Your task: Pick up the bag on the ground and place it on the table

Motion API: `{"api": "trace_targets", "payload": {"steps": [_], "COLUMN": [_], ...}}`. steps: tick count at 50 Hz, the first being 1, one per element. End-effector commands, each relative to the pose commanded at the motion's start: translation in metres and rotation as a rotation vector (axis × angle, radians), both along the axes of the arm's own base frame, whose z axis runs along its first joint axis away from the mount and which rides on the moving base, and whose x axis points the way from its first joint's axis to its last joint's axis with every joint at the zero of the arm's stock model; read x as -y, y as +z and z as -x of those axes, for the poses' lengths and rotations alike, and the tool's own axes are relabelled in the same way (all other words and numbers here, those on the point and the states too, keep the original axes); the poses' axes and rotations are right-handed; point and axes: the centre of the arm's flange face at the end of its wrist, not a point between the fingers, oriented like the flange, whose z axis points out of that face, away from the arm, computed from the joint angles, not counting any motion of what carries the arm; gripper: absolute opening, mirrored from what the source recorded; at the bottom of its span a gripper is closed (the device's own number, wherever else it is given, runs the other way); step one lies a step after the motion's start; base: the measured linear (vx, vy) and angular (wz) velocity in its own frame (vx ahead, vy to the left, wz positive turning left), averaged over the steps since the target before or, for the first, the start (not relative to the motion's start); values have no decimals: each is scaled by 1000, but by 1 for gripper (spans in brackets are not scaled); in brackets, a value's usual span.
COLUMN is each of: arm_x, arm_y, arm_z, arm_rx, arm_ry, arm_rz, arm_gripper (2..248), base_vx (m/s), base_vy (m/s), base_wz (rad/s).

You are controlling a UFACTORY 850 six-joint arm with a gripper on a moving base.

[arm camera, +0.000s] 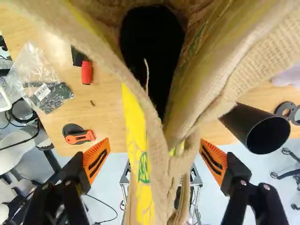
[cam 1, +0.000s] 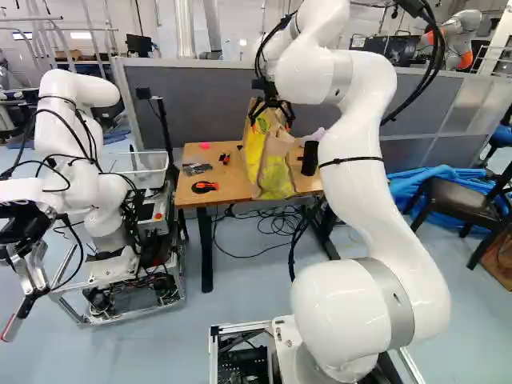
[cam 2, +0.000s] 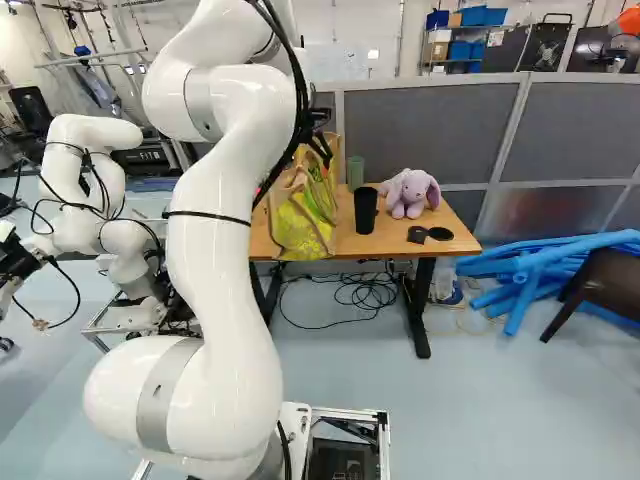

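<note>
Bag [cam 1: 276,168] of rough woven fibre with smooth yellow side, upright on wooden table [cam 1: 234,178], gripper [cam 1: 271,120] wide around folded rim.

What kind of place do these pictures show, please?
It is probably a robotics lab or workshop. Another robot, a white arm on a wheeled-looking metal frame, stands at the left of the left base view; loose cables lie under the table, and a grey partition stands behind it.

Gaps flank the bag [cam 1: 264,164] inside the claw's [cam 1: 272,118] spread fingers; a black cup [cam 2: 366,210] stands nearby
</note>
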Motion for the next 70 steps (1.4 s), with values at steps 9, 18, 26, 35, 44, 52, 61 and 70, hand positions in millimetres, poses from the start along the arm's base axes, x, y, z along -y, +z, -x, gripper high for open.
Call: {"api": "trace_targets", "payload": {"steps": [9, 18, 26, 35, 44, 52, 61, 70], "arm_x": [0, 0, 0, 0, 0, 0, 0, 0], "arm_y": [14, 28, 41, 55, 69, 82, 95, 108], "arm_z": [5, 9, 14, 19, 24, 29, 34, 39], "arm_rx": [20, 41, 59, 80, 102, 122, 143, 164], "arm_ry": [0, 0, 0, 0, 0, 0, 0, 0], "arm_rz": [0, 0, 0, 0, 0, 0, 0, 0], "arm_gripper": [247, 247, 247, 247, 247, 247, 247, 247], "base_vx": [0, 0, 0, 0, 0, 0, 0, 0], "base_vy": [0, 0, 0, 0, 0, 0, 0, 0], "base_wz": [0, 0, 0, 0, 0, 0, 0, 0]}}
